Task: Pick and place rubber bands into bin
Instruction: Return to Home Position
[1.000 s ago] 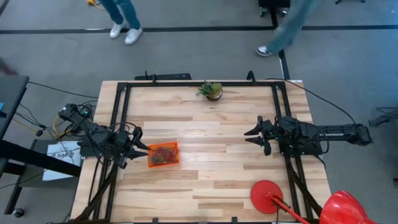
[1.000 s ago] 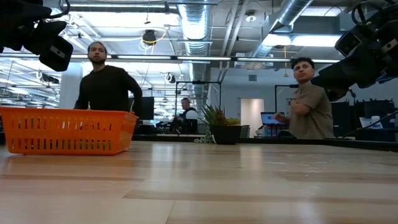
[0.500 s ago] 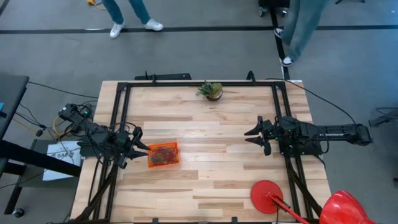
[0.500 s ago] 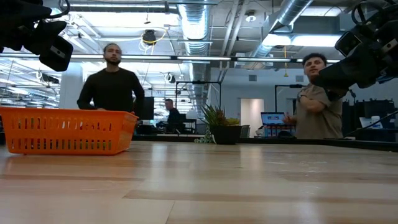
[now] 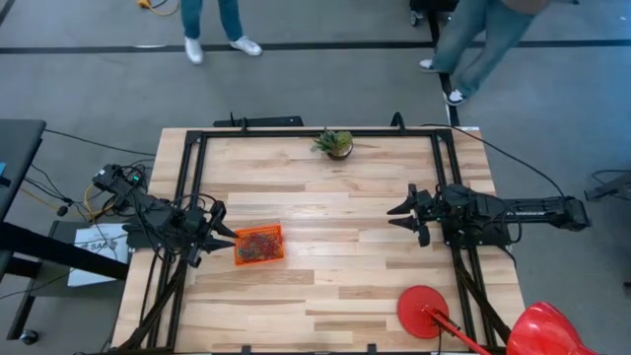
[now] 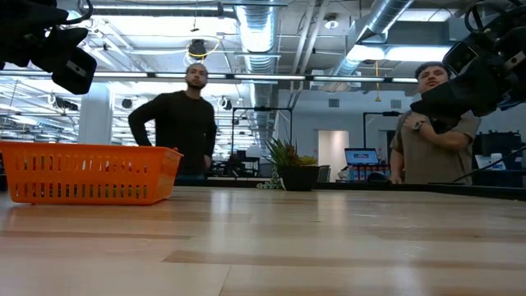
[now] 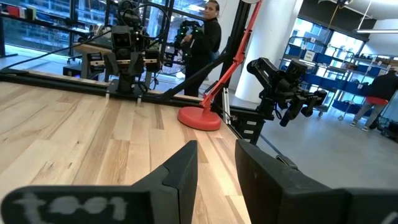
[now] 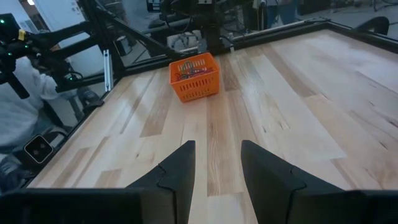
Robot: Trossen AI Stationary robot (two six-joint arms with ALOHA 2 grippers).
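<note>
The orange mesh bin stands on its bottom on the wooden table, left of the middle. It also shows in the low view and in the right wrist view. A tangle of coloured rubber bands lies inside it. My left gripper hangs open above the table just off the bin's left end, with nothing between its fingers. My right gripper hangs open over the table's right half, far from the bin, and its fingers are empty.
A small potted plant stands at the middle of the far edge. A flat red round disc on a stand sits at the near right corner. Black frame rails run along the table's sides. People stand beyond the far edge.
</note>
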